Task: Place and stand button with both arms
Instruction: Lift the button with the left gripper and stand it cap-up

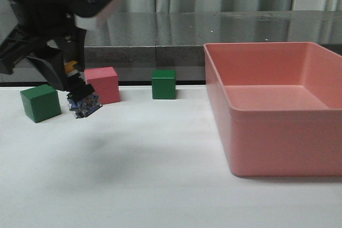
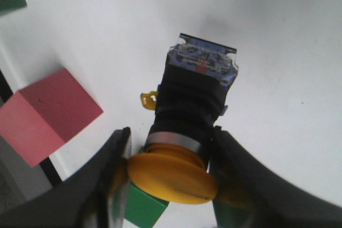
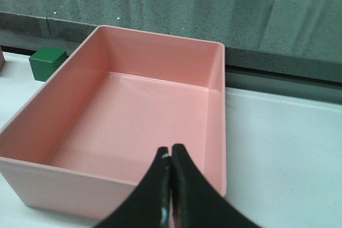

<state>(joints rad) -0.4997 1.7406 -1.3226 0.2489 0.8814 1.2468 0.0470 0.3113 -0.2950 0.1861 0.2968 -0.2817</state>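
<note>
My left gripper [image 1: 72,76] is shut on the button [image 1: 84,101] and holds it above the white table at the left, base pointing down and tilted. In the left wrist view the button [image 2: 195,100] shows its yellow cap, silver ring, black body and blue-and-clear base, gripped at the cap between the two fingers [image 2: 115,174] of my left gripper [image 2: 171,172]. My right gripper [image 3: 171,156] is shut and empty, hovering over the near wall of the pink bin [image 3: 123,126]. The right arm is not in the front view.
A green cube [image 1: 40,102] and a pink cube [image 1: 102,84] sit either side of the held button; another green cube [image 1: 163,84] stands further right. The large pink bin [image 1: 278,132] fills the right. A grey ledge [image 1: 214,52] runs behind the table.
</note>
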